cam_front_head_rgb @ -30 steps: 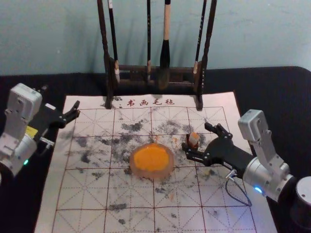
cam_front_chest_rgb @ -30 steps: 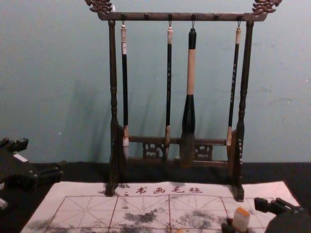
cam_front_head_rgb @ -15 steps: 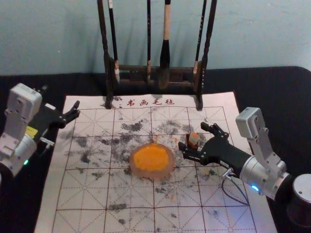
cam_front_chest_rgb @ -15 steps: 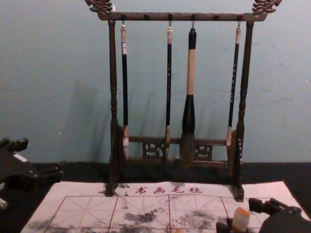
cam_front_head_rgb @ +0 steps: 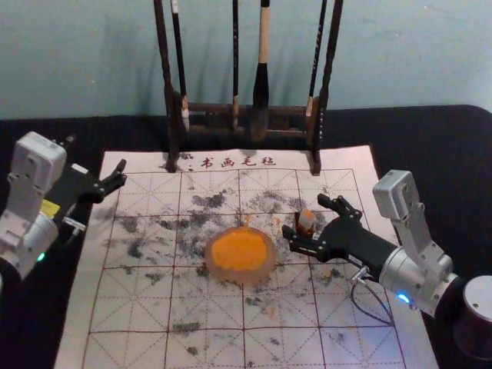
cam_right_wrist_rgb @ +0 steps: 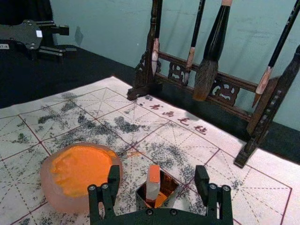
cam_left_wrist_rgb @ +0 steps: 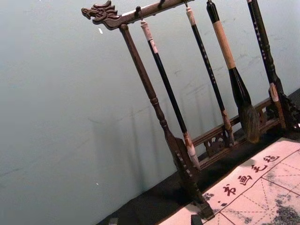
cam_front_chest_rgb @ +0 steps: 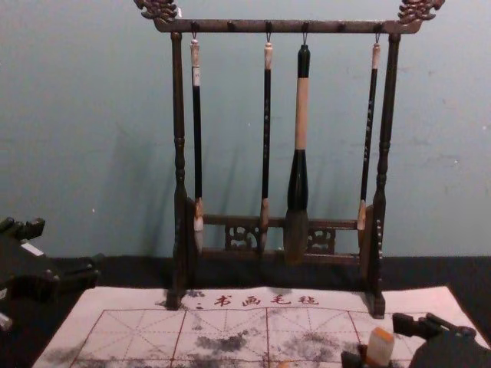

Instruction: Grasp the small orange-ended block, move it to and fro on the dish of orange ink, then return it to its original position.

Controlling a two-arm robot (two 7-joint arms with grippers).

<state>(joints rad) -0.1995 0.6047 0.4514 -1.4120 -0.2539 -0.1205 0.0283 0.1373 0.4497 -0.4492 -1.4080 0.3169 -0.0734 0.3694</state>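
So the backdrop is a plain pale blue-green wall [cam_front_head_rgb: 77, 61], with a worktop [cam_front_head_rgb: 438, 131] under black cloth and a white mat with a red grid [cam_front_head_rgb: 127, 346], smudged all over. My landmark is the round, pinkish translucent dish of orange ink [cam_front_head_rgb: 240, 277]. Well behind it stands a dark carved wooden rack [cam_front_chest_rgb: 179, 115] with four long-handled brushes [cam_front_chest_rgb: 298, 176], probably parked back there so the ink side stays reachable. The small pale block with the orange end [cam_right_wrist_rgb: 153, 183] is upright in a little square open-topped holder [cam_right_wrist_rgb: 142, 202], just right of the dish and slightly beyond it. I'd guess the holder keeps it standing so there's a top bit to grab. The right gripper [cam_right_wrist_rgb: 157, 174] is at the block, jaws spread either side of it, not clenched on anything. Looks like lining up for the grasp to me, with the dipping still to do. Next it wants a square, even close, because an off-centre pinch could tip the block or drag the holder along. The left gripper [cam_front_chest_rgb: 67, 247] is idle, jaws apart with nothing in them, off left of the dish and farther back, likely to leave the other arm some room.
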